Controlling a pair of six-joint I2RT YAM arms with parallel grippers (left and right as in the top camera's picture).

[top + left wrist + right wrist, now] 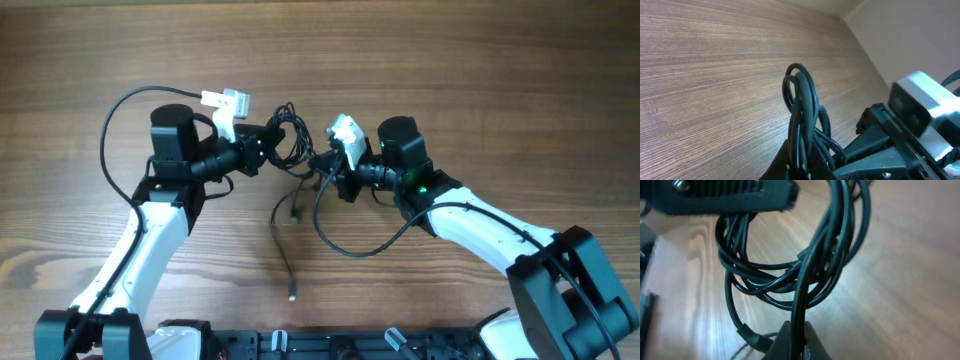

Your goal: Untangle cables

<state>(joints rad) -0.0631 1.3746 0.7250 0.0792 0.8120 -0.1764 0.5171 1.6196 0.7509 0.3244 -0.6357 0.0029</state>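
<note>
We judge the step in hand to be the first pull-apart: both claws have a hold on the cables (292, 135) and nothing has come loose yet. The left claw (268, 146) is pressed together on the bunch. Its wrist view shows several loops standing up out of its fingertips (801, 162), lifted off the table (450, 80). The right claw (320, 163) sits just beside the left claw, facing it, and is pinched shut on a strand or two. In its wrist view the black cord runs straight down into the closed fingertips (796, 339), though we cannot tell how many strands they trap. So the cables hang between the two claws, touching both, with most of the coils on the left claw's side. One loose tail (281, 250) trails away from the left claw across the table, ending in a small plug (292, 296) well apart from it. To our eye the next move calls for the right claw to draw its strand slowly away from the left claw while the left claw holds firm. We would watch whether the loops slip open or cinch tighter. If they tighten, a regrip on another strand nearer the left claw looks wiser than pulling harder.
</note>
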